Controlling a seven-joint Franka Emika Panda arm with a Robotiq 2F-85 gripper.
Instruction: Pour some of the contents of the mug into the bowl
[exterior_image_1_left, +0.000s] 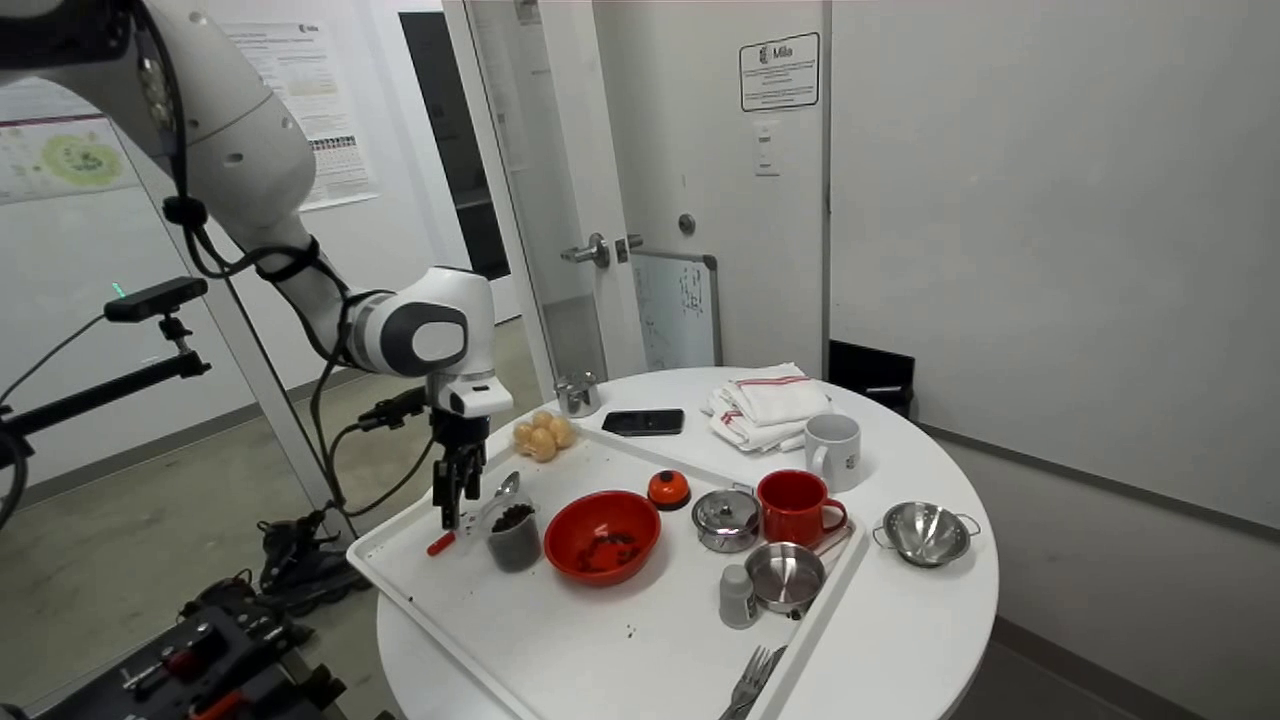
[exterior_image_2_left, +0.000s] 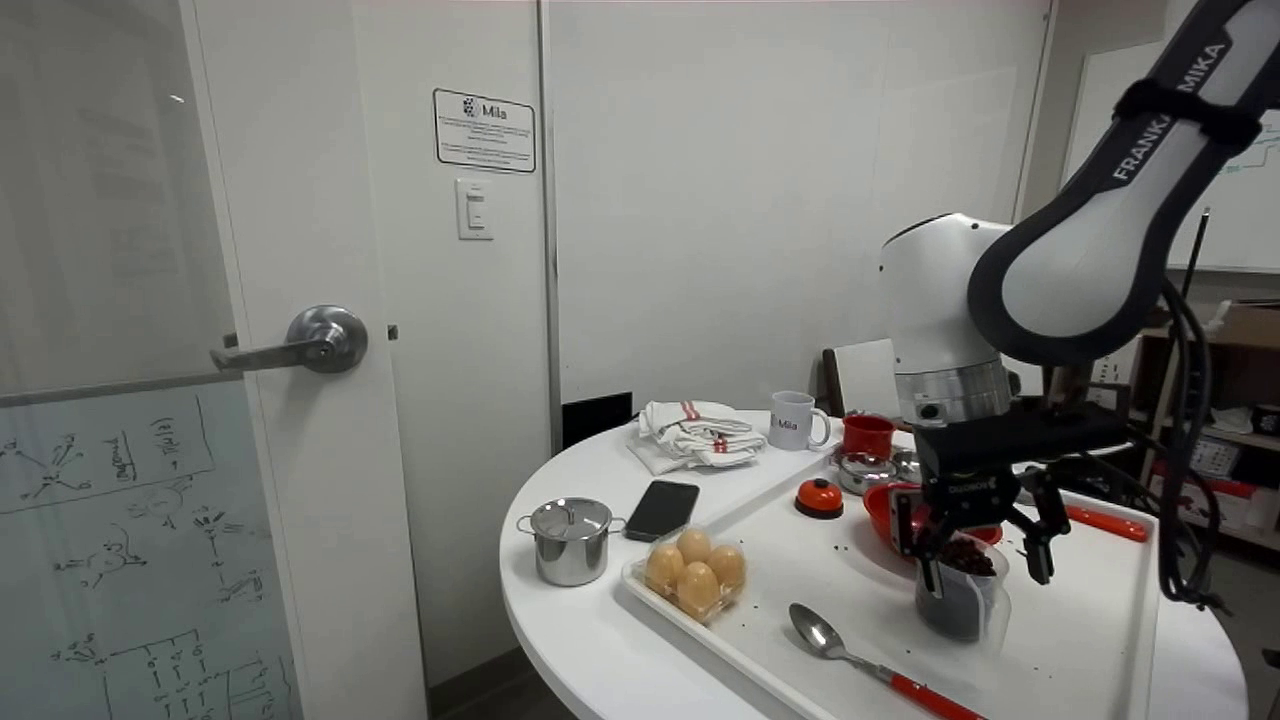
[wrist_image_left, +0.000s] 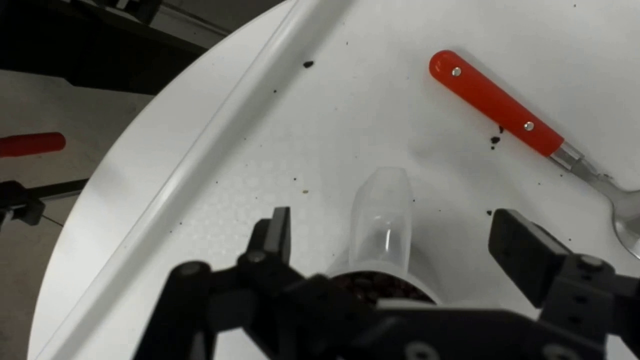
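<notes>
The dark grey mug stands upright on the white tray, filled with dark red beans. It also shows in an exterior view. In the wrist view its translucent handle points up the picture, and my gripper's body hides much of the mug. The wide red bowl sits beside the mug with a few dark bits in it; it is partly behind the gripper in an exterior view and out of the wrist view. My gripper is open and empty, its fingers apart on either side above the handle.
The white tray holds a red-handled spoon, eggs, an orange timer, steel pots, a red mug and a grey shaker. A white mug and a phone lie beyond the tray.
</notes>
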